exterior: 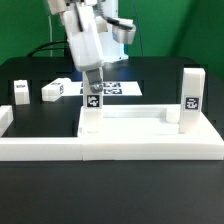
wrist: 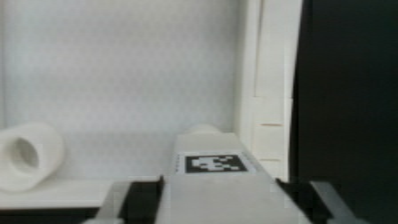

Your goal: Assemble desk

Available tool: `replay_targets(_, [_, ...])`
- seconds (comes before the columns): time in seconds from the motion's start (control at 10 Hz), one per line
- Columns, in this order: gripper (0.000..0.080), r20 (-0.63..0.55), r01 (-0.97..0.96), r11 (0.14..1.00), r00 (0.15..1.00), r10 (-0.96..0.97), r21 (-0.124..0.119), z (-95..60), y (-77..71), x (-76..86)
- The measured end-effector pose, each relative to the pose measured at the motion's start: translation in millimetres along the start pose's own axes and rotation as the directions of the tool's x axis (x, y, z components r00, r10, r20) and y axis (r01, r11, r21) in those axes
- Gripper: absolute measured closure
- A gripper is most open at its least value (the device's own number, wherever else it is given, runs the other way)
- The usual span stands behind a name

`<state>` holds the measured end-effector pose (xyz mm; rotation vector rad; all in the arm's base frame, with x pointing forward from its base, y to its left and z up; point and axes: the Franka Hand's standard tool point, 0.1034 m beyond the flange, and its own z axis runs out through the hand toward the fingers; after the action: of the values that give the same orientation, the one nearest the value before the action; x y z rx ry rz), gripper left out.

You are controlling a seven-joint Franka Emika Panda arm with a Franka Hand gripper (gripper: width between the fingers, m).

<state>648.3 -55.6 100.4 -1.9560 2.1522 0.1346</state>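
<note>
Wrist view: gripper [wrist: 221,192] holds leg [wrist: 214,142] bearing square tag [wrist: 215,165].

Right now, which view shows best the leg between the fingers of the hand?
The wrist view. In the exterior view the leg stands upright at one end of the desk top, its side and tag visible below the hand. The wrist view shows it between both fingers, with its tag.

Desk top [exterior: 150,142] & leg [exterior: 92,118] look smooth matt white plastic, tag [exterior: 92,100] printed b/w; table [exterior: 30,72] matt black.
</note>
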Motion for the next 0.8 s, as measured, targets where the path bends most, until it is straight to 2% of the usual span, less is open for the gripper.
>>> replay_targets(0.1, [0.0433, 0.0, 0.006, 1.0, 1.0, -0.006, 0.0, 0.1, 0.0, -0.1])
replay_targets(0.2, [0.0433, -0.003, 0.114, 0.993, 0.993, -0.114, -0.013, -0.3, 1.3, -0.2])
replay_targets(0.3, [0.0298, -0.002, 0.314, 0.948, 0.949, -0.315, -0.045, -3.3, 1.7, -1.4])
replay_targets(0.4, [0.0179, 0.0, 0.499, 0.865, 0.866, -0.5, -0.047, -6.0, -1.0, -1.0])
replay_targets(0.5, [0.0179, 0.002, 0.599, 0.799, 0.8, -0.6, -0.056, -6.0, -0.4, -1.2])
replay_targets(0.8, [0.0152, 0.013, 0.758, 0.649, 0.651, -0.759, -0.056, -5.6, -0.2, 0.1])
